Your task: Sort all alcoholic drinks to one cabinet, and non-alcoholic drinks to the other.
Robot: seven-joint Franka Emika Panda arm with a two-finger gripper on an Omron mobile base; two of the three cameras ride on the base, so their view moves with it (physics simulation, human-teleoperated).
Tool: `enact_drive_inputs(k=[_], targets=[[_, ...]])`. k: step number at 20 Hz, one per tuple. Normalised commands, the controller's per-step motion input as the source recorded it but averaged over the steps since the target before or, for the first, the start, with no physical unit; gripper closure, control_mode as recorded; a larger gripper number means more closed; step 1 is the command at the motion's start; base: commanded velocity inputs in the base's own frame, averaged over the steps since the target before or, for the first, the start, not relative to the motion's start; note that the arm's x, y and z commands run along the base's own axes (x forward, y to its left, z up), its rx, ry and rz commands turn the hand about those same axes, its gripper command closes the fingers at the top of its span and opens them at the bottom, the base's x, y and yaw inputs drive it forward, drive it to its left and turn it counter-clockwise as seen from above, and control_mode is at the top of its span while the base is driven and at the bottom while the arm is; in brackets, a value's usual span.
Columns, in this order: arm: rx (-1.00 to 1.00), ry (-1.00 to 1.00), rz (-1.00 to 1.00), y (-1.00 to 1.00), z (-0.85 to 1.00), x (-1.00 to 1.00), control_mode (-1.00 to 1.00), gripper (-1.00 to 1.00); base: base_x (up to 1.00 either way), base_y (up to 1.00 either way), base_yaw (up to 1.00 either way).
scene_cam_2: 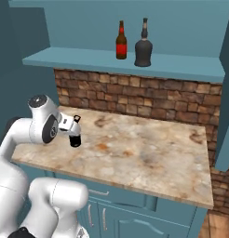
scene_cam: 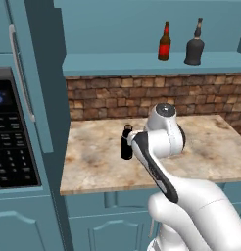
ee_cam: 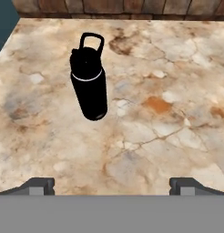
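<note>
The tall black cylindrical flask with its loop-handled cap (ee_cam: 89, 82) stands upright on the mottled beige stone counter (scene_cam_2: 149, 144), towards its left end, bare counter all around. The gripper (ee_cam: 112, 185) hovers over the counter short of the flask, jaws spread wide and empty, white arm folded low. Up on the teal cabinet floor board (scene_cam: 117, 62), the slim red-brown beer bottle (scene_cam: 164, 41) and dark round-bellied bottle (scene_cam: 194, 44) stand near each other.
</note>
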Motion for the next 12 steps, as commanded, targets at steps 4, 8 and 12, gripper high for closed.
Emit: enact_drive_inputs(k=[4, 8, 12], targets=[[0.00, 0.00, 0.00, 0.25, -0.05, 0.45, -1.00, -1.00, 0.00, 0.00, 0.00], [0.00, 0.00, 0.00, 0.00, -0.16, 0.47, -1.00, -1.00, 0.00, 0.00, 0.00], [0.00, 0.00, 0.00, 0.00, -0.21, 0.33, -1.00, -1.00, 0.00, 0.00, 0.00]])
